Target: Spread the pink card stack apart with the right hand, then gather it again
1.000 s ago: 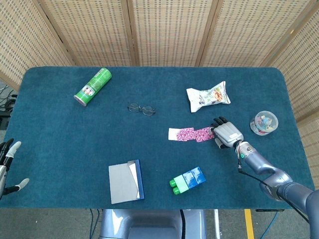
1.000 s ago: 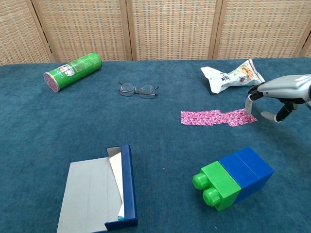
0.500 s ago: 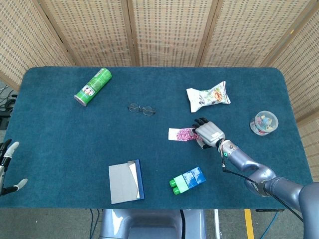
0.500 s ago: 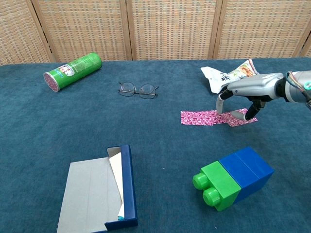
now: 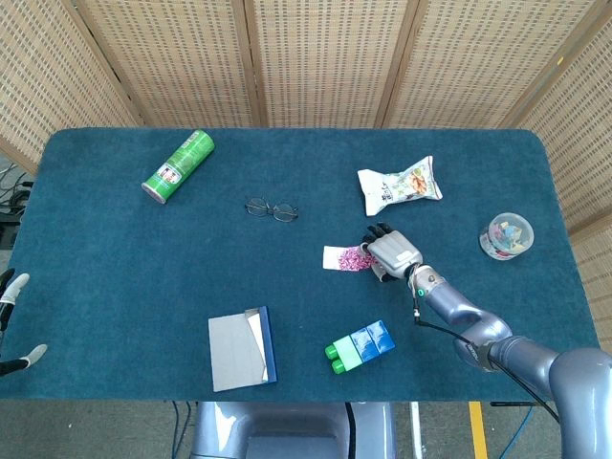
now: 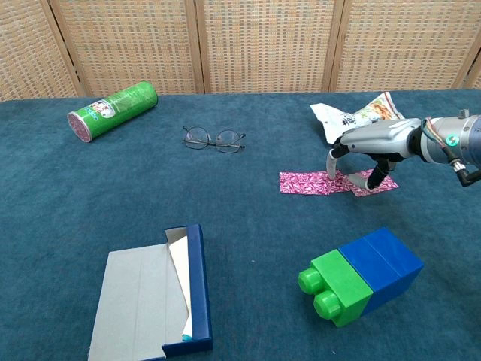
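The pink cards (image 6: 310, 182) lie fanned out in a short row on the blue cloth, and their left end (image 5: 342, 258) shows a patterned back. My right hand (image 6: 371, 143) arches over the right half of the row with its fingertips (image 6: 331, 163) down on the cards. From the head view this hand (image 5: 390, 253) covers the right part of the row. Only the fingertips of my left hand (image 5: 10, 291) show at the far left table edge; they are apart and hold nothing.
A green and blue block (image 6: 359, 276) sits in front of the cards. A snack bag (image 6: 361, 115) lies just behind my right hand. Glasses (image 6: 214, 139), a green can (image 6: 113, 110), an open blue box (image 6: 150, 301) and a clear tub (image 5: 506, 235) lie around.
My right hand has slid left from the right end of the card row to over its middle. The left hand has moved further out of view at the left edge.
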Tool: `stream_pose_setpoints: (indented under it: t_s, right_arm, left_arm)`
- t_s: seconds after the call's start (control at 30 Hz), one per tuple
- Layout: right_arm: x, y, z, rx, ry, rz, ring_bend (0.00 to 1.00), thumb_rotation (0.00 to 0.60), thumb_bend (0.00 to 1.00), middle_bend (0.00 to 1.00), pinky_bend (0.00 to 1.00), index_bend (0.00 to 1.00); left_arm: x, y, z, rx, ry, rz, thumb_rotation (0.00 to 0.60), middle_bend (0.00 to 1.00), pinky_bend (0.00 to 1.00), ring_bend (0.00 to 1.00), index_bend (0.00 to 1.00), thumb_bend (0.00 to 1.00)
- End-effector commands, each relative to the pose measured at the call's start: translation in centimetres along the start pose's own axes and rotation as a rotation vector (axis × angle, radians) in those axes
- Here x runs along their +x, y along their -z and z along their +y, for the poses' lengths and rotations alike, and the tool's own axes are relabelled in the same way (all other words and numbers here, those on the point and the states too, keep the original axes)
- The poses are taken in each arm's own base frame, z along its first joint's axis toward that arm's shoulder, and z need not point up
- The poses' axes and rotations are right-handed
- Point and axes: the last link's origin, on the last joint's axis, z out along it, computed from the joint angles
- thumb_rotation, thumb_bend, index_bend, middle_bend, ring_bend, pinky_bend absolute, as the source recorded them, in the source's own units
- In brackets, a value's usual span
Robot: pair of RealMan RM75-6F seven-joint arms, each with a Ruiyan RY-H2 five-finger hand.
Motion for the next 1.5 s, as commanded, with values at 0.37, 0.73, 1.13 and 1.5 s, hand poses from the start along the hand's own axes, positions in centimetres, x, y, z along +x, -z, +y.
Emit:
stream_pose_setpoints:
  t_s: [0.37, 0.73, 1.13, 1.5]
  right_arm:
    - [-1.1, 1.4, 0.4, 0.015, -0.002, -0.019, 0.01, 0.600, 0.65, 0.20, 0.01, 0.31]
    - [-1.9, 2.9, -0.2, 0.057, -0.019, -0.026, 0.01, 0.600, 0.65, 0.20, 0.01, 0.31]
    - [-2.4, 4.5, -0.5, 0.084, -0.028, -0.030, 0.01, 0.600, 0.65, 0.20, 0.01, 0.31]
    - [-2.5, 5.8, -1.1, 0.111, -0.039, -0.042, 0.01, 0.600, 0.65, 0.20, 0.01, 0.31]
  left_arm:
    - [0.0, -0.2, 0.4, -0.008, -0.002, 0.004, 0.600, 0.00, 0.00, 0.00, 0.00, 0.12]
    - [0.2, -0.2, 0.6, -0.012, -0.006, 0.008, 0.600, 0.00, 0.00, 0.00, 0.00, 0.12]
    - [0.2, -0.3, 0.8, -0.017, -0.007, 0.008, 0.600, 0.00, 0.00, 0.00, 0.00, 0.12]
    - [0.2, -0.2, 0.8, -0.017, -0.007, 0.007, 0.600, 0.00, 0.00, 0.00, 0.00, 0.12]
